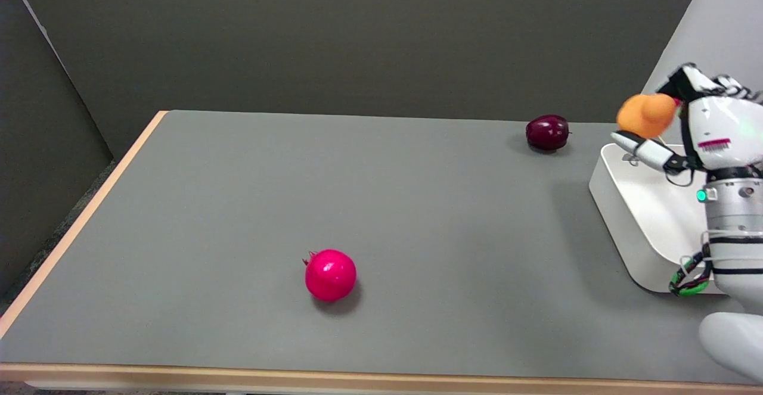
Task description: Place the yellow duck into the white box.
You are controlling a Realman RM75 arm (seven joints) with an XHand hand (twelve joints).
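The yellow duck [645, 115] shows as an orange-yellow rounded shape held in the air by my right hand [694, 124], its fingers wrapped around it from the right. The duck hangs above the far left corner of the white box [620, 216], which stands at the table's right edge. My forearm covers the box's right part. Only the right edge of the duck's shape is hidden by the hand.
A dark red apple [547, 132] lies at the table's far side, just left of the box. A bright pink pomegranate [330, 274] sits near the front middle of the grey table [298, 192]. A white panel stands behind the box.
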